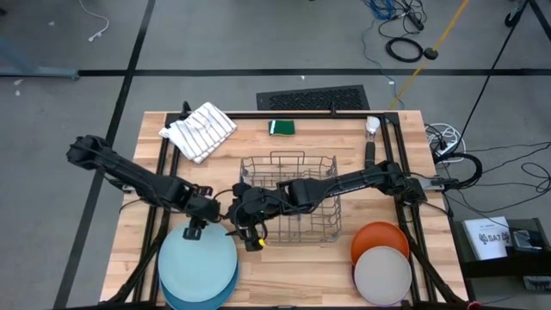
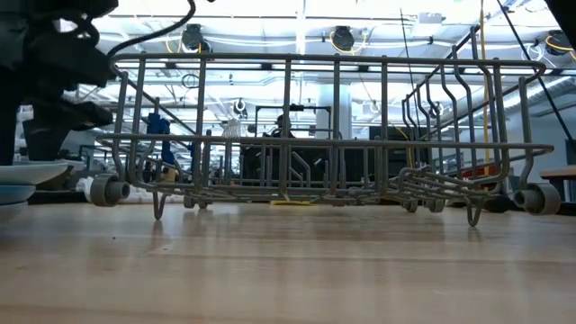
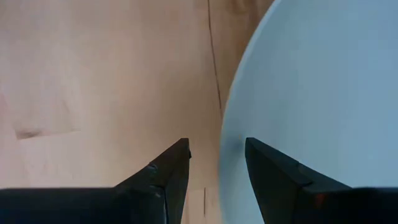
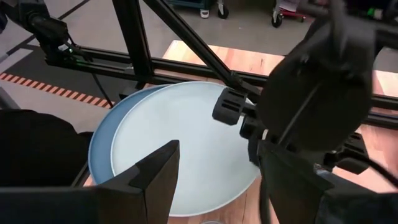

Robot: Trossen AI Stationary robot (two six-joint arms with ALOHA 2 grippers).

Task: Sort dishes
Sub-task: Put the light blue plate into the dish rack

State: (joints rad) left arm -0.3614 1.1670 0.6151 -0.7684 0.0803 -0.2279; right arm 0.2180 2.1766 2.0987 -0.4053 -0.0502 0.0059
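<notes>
Seen from above: striped cloth (image 1: 200, 130) far beyond the left jaws (image 1: 195, 231), green sponge (image 1: 281, 127) beyond the wire rack (image 1: 293, 196).

Left jaws apart, straddling the rim of the light blue plate (image 3: 323, 93), topmost on a darker blue plate (image 4: 102, 140).

Right jaws (image 1: 250, 234) apart, holding nothing, just beside that stack and before the rack.

Orange plate (image 1: 379, 237) and off-white plate (image 1: 383, 275) overlapping to the right on the desk (image 1: 293, 267).

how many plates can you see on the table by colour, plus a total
light blue plate: 1, on top of the left stack
darker blue plate: 1, under the light blue one
orange plate: 1, partly under the off-white one
off-white plate: 1
total: 4 plates visible
</notes>
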